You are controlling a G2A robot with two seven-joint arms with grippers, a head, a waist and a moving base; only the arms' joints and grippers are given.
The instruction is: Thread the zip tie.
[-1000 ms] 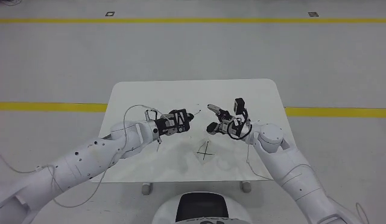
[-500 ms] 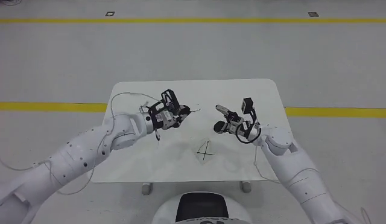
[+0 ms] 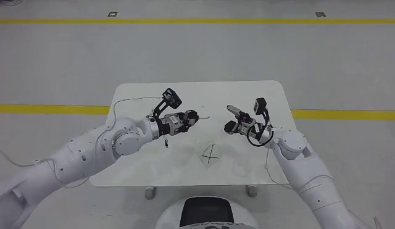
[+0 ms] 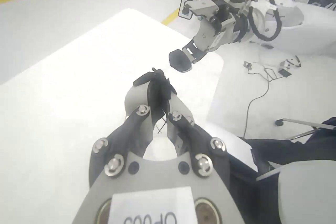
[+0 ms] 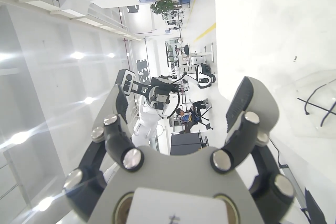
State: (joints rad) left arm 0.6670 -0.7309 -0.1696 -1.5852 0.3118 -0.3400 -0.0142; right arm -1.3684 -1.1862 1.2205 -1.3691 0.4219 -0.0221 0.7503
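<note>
My left gripper (image 3: 190, 118) hovers above the middle of the white table (image 3: 136, 99), shut on a thin black zip tie (image 3: 202, 116) whose free end pokes out toward the other arm. In the left wrist view the zip tie (image 4: 157, 83) is bunched between the fingertips of the left gripper (image 4: 160, 89). My right gripper (image 3: 232, 119) hangs open a short way off, facing the left one, with nothing between its fingers. In the right wrist view the right gripper (image 5: 181, 101) has its jaws wide apart, and the left gripper (image 5: 157, 95) is farther off.
Two more black zip ties (image 3: 210, 153) lie crossed on the table near its front edge, in front of the gap between the grippers. In the right wrist view these zip ties (image 5: 315, 104) rest on a clear sheet. The table's edges lie well away from the grippers on both sides.
The right gripper has drawn back to the right, widening the gap between the two. The left wrist has turned and shifted slightly, still holding the zip tie.
</note>
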